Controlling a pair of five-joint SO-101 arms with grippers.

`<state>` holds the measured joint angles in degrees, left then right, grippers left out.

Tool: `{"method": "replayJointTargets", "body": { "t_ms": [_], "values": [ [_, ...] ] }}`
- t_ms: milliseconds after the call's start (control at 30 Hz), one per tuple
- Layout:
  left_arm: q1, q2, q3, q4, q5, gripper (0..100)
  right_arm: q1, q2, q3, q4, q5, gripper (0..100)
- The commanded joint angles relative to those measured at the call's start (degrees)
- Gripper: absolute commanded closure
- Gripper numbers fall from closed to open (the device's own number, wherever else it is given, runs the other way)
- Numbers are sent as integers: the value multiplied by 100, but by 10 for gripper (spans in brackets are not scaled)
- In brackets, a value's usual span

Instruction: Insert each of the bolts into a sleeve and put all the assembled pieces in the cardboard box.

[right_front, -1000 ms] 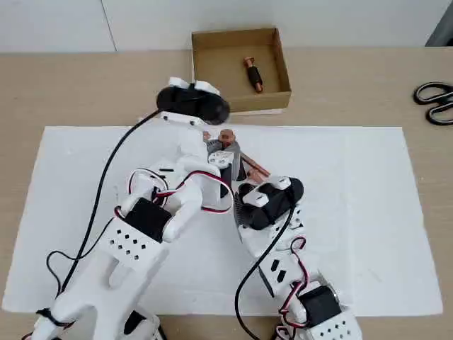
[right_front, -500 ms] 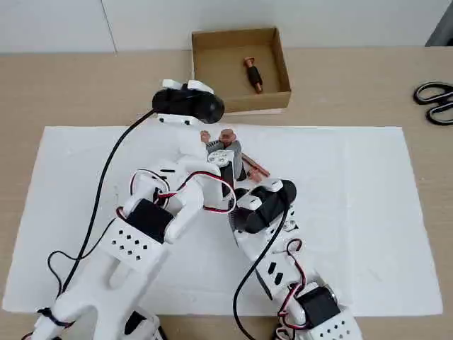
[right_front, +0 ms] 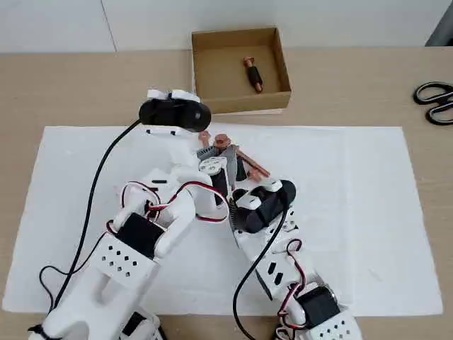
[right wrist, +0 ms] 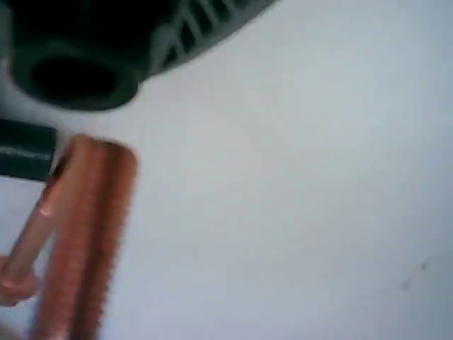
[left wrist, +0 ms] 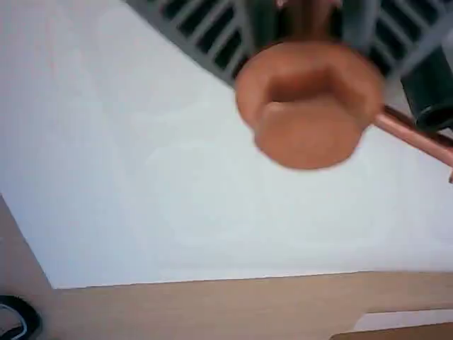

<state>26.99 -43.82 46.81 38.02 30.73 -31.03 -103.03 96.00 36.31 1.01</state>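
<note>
Left gripper (right_front: pixel 216 147), on the arm side of the cardboard box (right_front: pixel 282 67) and just clear of its near wall: I read its fingers as clamped on a copper bolt (left wrist: pixel 308 103), head toward the wrist camera. Right gripper (right_front: pixel 237 172), slightly farther from the box, appears closed around a black sleeve (right wrist: pixel 67 74). Loose bolts (right_front: pixel 253 163) lie on the white sheet (right_front: pixel 368 212) beside both. One assembled piece (right_front: pixel 253 73) lies inside the box. Risk, as I judge it: the bolt tip meets the sleeve rim off-axis and levers either part from its grip. The crowded jaws may also collide.
</note>
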Motion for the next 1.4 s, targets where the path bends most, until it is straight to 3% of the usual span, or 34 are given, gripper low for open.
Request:
{"method": "replayJointTargets", "body": {
  "t_ms": [0,167,867,1100,1367],
  "values": [
    [70,-220,-13,-88,79,994,-22,-92,53,4,-62,995],
    [158,-220,-13,-88,571,994,-22,-92,53,4,-62,995],
    [167,-255,585,-589,545,994,-22,-92,53,-4,-62,995],
    [457,-255,549,-484,-220,994,-22,-92,53,-4,-62,995],
    [519,-255,576,-466,-264,994,-22,-92,53,-22,-62,995]
  ]
}}
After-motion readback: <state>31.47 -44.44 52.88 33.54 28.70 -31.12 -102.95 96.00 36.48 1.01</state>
